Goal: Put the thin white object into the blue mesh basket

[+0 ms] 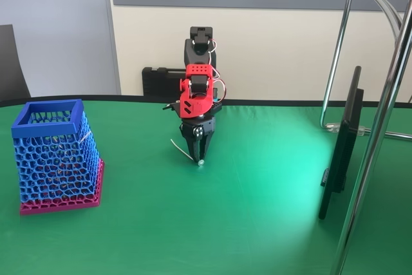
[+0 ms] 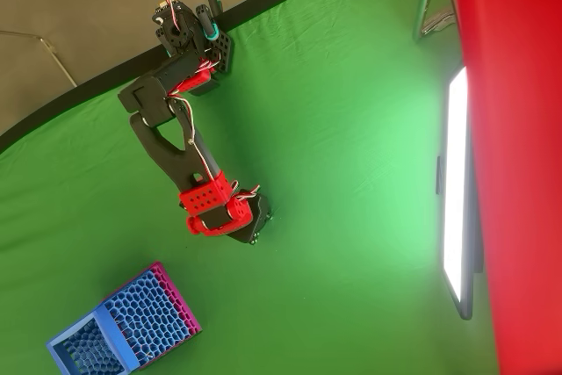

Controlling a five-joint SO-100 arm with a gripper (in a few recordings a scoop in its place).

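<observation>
Lying on the green surface [image 1: 257, 223], the thin white object [image 1: 181, 149] shows in the fixed view as a fine, slightly curved strand running from upper left down to the right, where its lower end meets the tips of the tool [image 1: 199, 158]. A small pale bead-like spot sits at that meeting point; I judge it to be the strand's looped end, though it is too small to be sure. The tool points straight down with its dark fingers drawn nearly together at the surface, and I cannot tell whether they are pinching the strand or merely touching beside it. In the overhead view the tool [image 2: 256, 233] is hidden under the red wrist, and the strand is too fine to make out.

The step in hand is, in my judgement, the grasp. I would confirm a firm pinch on the strand near its end before raising, then lift slowly and straight up, since so thin a piece may slip out or stay flat on the cloth.

The blue mesh basket [image 1: 48, 113] stands well apart, to the left in the fixed view, upright on its magenta base. Its opening is high, so the carry needs ample height to clear the rim before release over the centre.
</observation>
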